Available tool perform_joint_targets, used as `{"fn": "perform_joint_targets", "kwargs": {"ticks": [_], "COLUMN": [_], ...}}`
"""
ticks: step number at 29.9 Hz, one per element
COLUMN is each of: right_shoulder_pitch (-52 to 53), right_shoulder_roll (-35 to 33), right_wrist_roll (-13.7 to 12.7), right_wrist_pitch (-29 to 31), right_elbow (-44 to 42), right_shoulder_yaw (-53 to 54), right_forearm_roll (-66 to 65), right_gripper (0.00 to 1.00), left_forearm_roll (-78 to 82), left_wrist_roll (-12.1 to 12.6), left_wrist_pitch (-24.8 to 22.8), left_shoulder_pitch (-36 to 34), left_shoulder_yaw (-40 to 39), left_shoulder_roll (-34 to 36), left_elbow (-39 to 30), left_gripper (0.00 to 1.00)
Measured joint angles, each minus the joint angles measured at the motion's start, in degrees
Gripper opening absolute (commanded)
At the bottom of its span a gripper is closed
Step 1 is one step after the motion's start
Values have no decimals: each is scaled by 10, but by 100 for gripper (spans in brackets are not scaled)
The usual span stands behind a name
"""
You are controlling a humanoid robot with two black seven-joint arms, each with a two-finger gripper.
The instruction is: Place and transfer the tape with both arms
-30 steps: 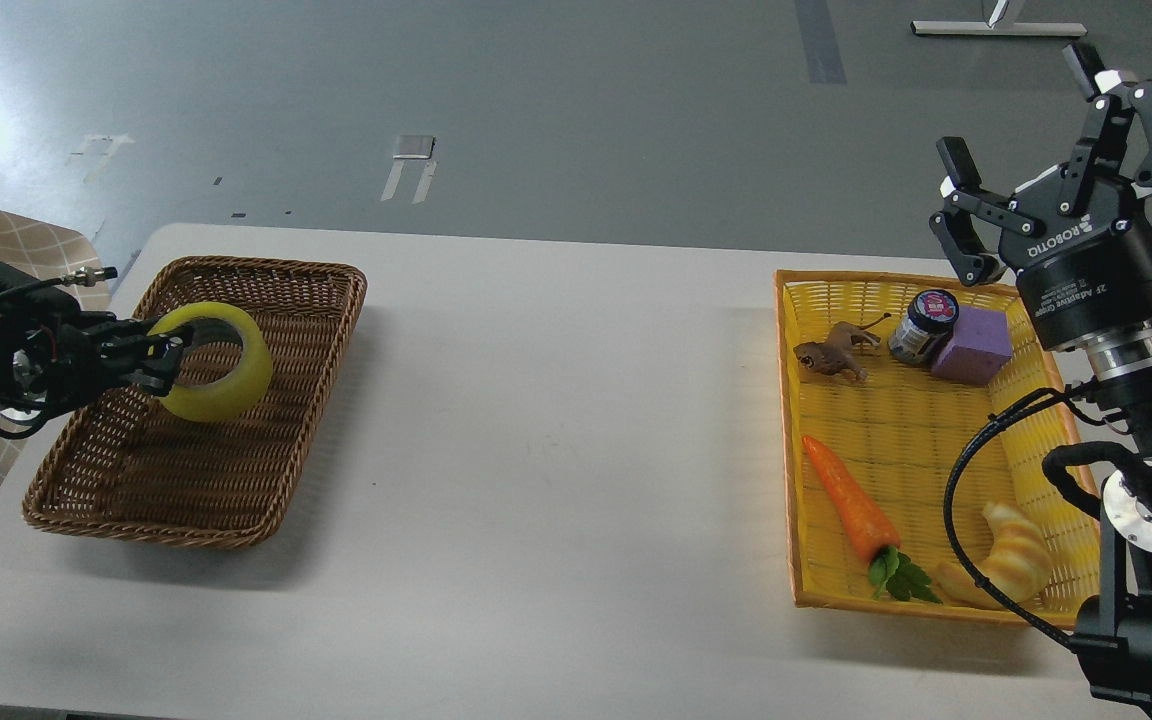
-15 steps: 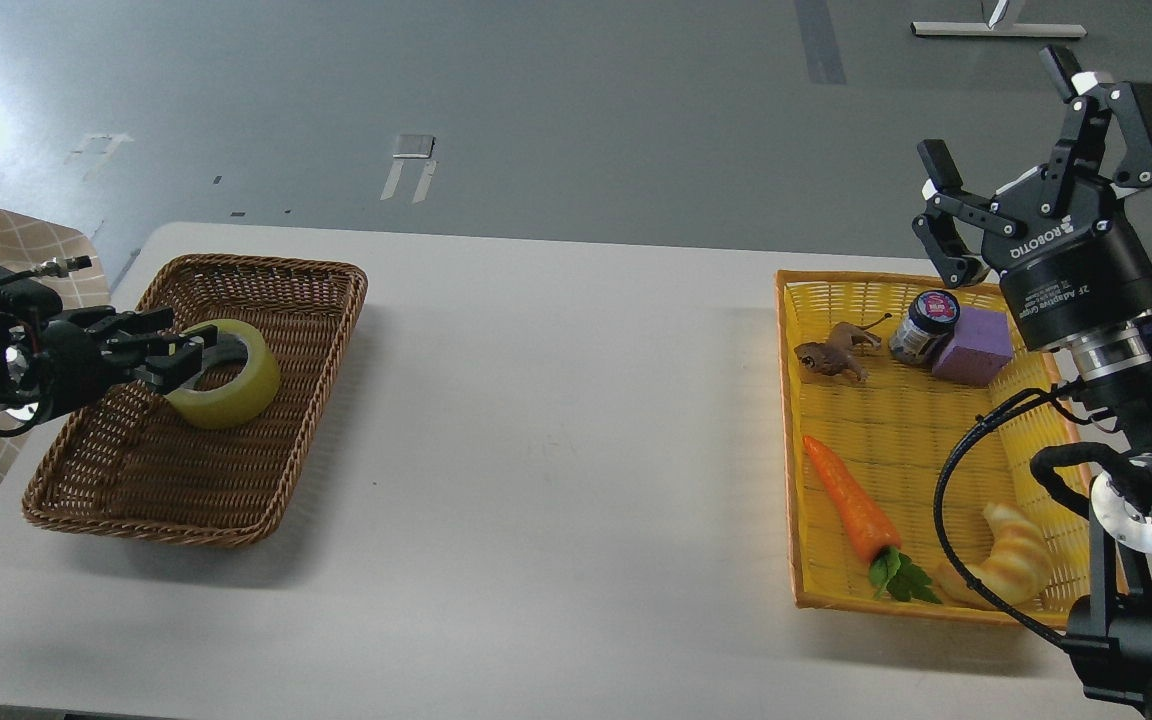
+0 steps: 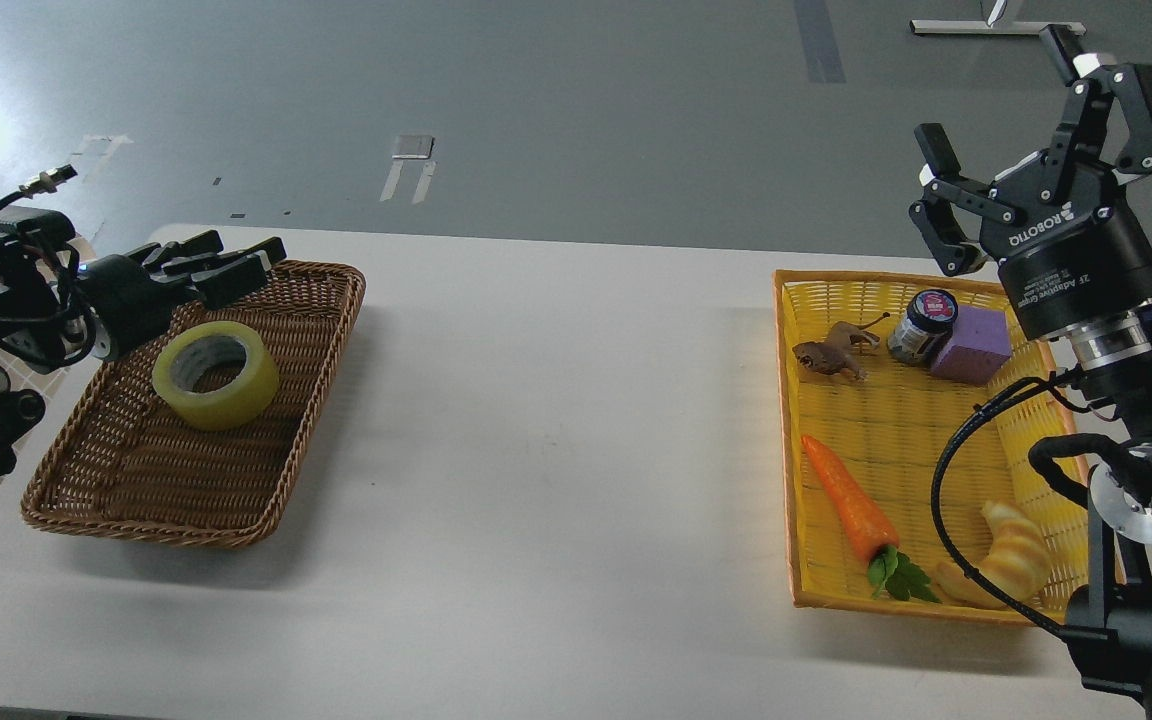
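Tape [image 3: 216,376] lies flat, core hole up, in brown wicker basket [image 3: 308,400] at approx 9 o'clock on white counter [image 3: 556,450]. Sits toward basket's far half, nothing touching it.

L claw [image 3: 226,268] is just above & beyond the roll, at roll's 12 o'clock, over basket's far rim; fingers wide open w/ nothing between, clear of tape.

R claw [image 3: 1036,130] up at approx 2 o'clock, raised well above counter, fingers spread wide, holding nothing. Below it, yellow basket [image 3: 791,440] at 3 o'clock w/ carrot [image 3: 848,500], croissant [image 3: 1016,560], purple block [image 3: 972,345], small jar [image 3: 923,325], toy animal [image 3: 834,355].

Progress, judged: tape is in L-side basket & released, so placement looks done. Transfer btw arms can't be confirmed from this alone, but w/ roll resting on far L & R claw empty, sequence prob at or near end. Left, if anything: L arm pulls clear of basket; both arms go to rest. If tape still needs to go to R side, that'd need a regrasp, since no claw holds it.
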Motion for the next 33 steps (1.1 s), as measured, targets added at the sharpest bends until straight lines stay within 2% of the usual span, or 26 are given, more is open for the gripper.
{"fn": "perform_joint_targets", "kwargs": {"ticks": [6, 12, 20, 26, 28, 30, 33], "right_shoulder_pitch": [8, 27, 49, 90, 101, 109, 119], "right_shoulder_roll": [0, 0, 0, 0, 0, 0, 0], "right_wrist_roll": [0, -1, -1, 0, 0, 0, -1], "right_wrist_pitch": [0, 1, 11, 28, 22, 12, 0], "right_elbow": [2, -4, -21, -61, -71, -76, -83], "right_shoulder_yaw": [-32, -42, -57, -57, -57, -57, -59], "right_forearm_roll": [-3, -17, -31, -33, -34, -35, -37], "right_gripper": [100, 100, 100, 100, 100, 100, 100], "left_forearm_roll": [-208, -369, -392, -389, -393, -396, -401], "left_wrist_roll": [44, 50, 38, 43, 47, 57, 88], "left_wrist_pitch": [-2, -1, -8, -10, -21, -53, -94], "left_shoulder_pitch": [-3, 1, 41, 77, 79, 81, 85], "left_shoulder_yaw": [-23, -94, -250, -285, -291, -302, -323], "left_shoulder_roll": [-62, -138, -266, -359, -371, -377, -382], "left_elbow": [-40, -95, -184, -233, -234, -231, -228], "left_gripper": [98, 98, 98, 98, 98, 98, 98]}}
